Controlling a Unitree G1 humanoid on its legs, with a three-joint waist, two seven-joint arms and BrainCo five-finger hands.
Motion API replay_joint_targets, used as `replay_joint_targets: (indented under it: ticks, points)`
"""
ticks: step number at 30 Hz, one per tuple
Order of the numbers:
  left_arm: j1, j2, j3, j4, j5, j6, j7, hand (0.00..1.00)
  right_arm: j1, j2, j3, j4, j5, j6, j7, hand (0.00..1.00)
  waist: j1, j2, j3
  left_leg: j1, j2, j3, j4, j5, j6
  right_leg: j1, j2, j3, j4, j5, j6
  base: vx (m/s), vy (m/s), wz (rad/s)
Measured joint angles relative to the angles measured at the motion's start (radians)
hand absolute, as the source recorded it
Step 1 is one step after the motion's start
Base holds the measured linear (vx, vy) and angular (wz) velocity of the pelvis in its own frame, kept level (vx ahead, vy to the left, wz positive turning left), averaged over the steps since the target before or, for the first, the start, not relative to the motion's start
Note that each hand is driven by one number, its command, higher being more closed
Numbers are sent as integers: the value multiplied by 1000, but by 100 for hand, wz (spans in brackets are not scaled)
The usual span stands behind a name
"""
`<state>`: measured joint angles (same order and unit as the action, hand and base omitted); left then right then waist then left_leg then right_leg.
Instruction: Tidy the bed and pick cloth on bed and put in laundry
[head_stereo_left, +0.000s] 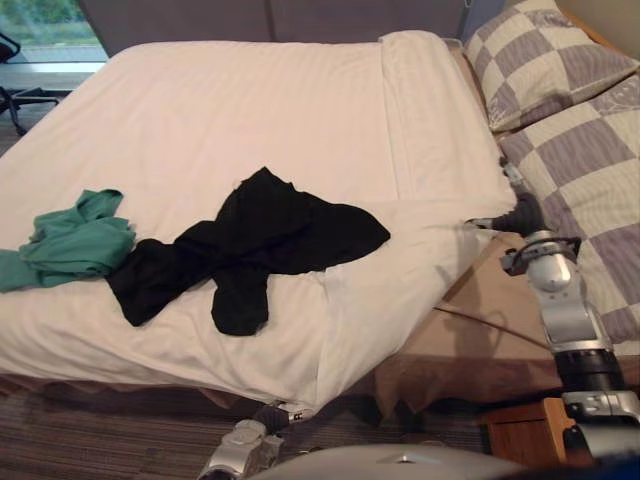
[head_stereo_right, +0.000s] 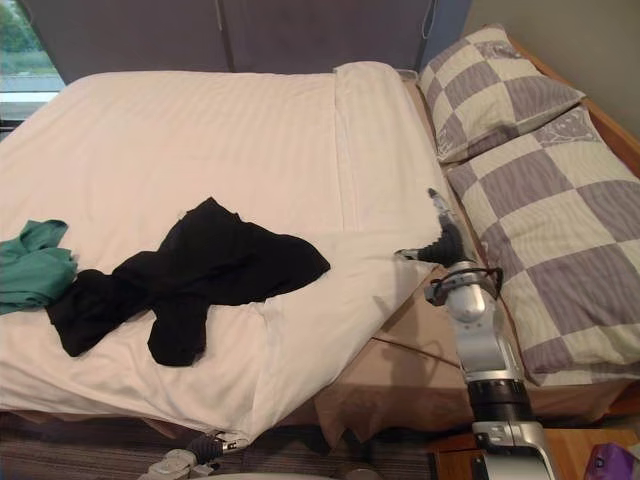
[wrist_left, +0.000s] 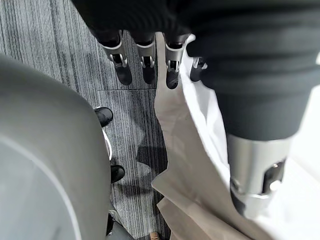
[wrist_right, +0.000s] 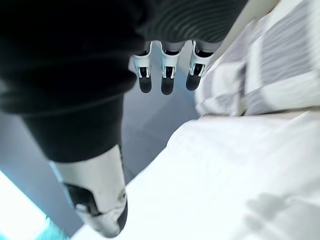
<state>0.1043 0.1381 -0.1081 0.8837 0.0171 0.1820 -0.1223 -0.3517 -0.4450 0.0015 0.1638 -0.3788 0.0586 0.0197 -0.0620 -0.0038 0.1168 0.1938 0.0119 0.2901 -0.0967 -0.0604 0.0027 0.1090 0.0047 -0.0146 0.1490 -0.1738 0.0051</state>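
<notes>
A black garment (head_stereo_left: 250, 245) lies crumpled in the middle of the white duvet (head_stereo_left: 250, 110), near the bed's front edge. A green cloth (head_stereo_left: 70, 243) is bunched at the bed's left edge, touching the black one. My right hand (head_stereo_right: 445, 245) hovers at the duvet's folded-back corner beside the pillows; in its wrist view the fingers (wrist_right: 167, 75) are straight over the white cover, holding nothing. My left hand (wrist_left: 145, 60) is low at the bed's front edge, fingers straight and pointing at the floor, with the duvet's hanging edge (wrist_left: 185, 140) against them.
Two checked purple-and-cream pillows (head_stereo_left: 545, 60) (head_stereo_left: 590, 170) lie at the right. A tan undersheet (head_stereo_left: 480, 320) is bared where the duvet is turned back. A wooden bedside table (head_stereo_left: 520, 425) stands at the lower right. Grey carpet (wrist_left: 65, 45) runs along the front.
</notes>
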Motion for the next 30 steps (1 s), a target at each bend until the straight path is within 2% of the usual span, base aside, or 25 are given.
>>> replay_joint_targets:
  ticks: [5,7,8,10,11,13,16,21,25,27,30]
  points:
    - [-9,8,4,-7,16,0,1,0,-79,0,66,79,1,50,9,0,19,-16,7,-45,-5,-7,-5,30,3,-34,-5,-1,-14,6,-2,-133,-29,6]
    - [-17,28,11,-26,17,1,3,0,-120,1,70,143,2,72,-20,0,27,-47,29,-90,-3,-19,-6,54,7,-64,-2,-2,-29,19,-20,-170,-55,16]
    - [-22,33,11,-28,18,1,4,0,-130,1,70,152,2,77,-29,0,30,-54,36,-103,0,-20,-6,58,9,-74,1,-2,-33,27,-19,-171,-57,10]
    - [-64,60,13,-35,19,-1,17,0,-197,2,76,193,5,78,-75,0,59,-85,89,-146,11,-21,-6,75,8,-106,12,0,-64,71,-25,-181,-49,-3]
    - [-68,63,13,-35,20,-1,18,0,-205,1,76,196,5,78,-79,0,60,-88,97,-150,12,-21,-6,76,8,-107,13,0,-69,75,-24,-172,-31,-2]
    - [-102,73,29,-35,38,-4,19,0,-263,1,81,229,12,72,-122,0,81,-107,140,-195,15,-20,-6,84,17,-140,15,-1,-80,97,-19,-140,-7,3]
    - [-141,76,33,-38,39,-6,20,0,-343,0,82,275,29,55,-181,0,103,-110,193,-248,15,-24,-6,101,27,-190,14,-1,-86,127,-4,-79,34,7]
    - [-204,90,35,-49,37,-10,43,0,-432,0,88,316,63,42,-223,0,135,-109,263,-302,26,-54,1,124,30,-231,24,2,-98,186,7,-28,69,19]
    - [-236,109,48,-81,37,-10,42,0,-497,0,94,341,80,42,-229,0,145,-115,305,-354,35,-84,44,124,39,-253,29,3,-100,220,10,-6,73,26]
    - [-258,117,63,-82,43,-9,42,0,-538,0,111,369,82,55,-225,0,165,-122,311,-390,38,-86,63,123,36,-277,32,3,-104,237,3,10,45,12]
    - [-267,122,75,-82,46,-3,41,0,-566,-4,129,413,82,91,-214,0,170,-124,328,-413,37,-96,80,118,32,-285,29,3,-107,242,1,-14,33,14]
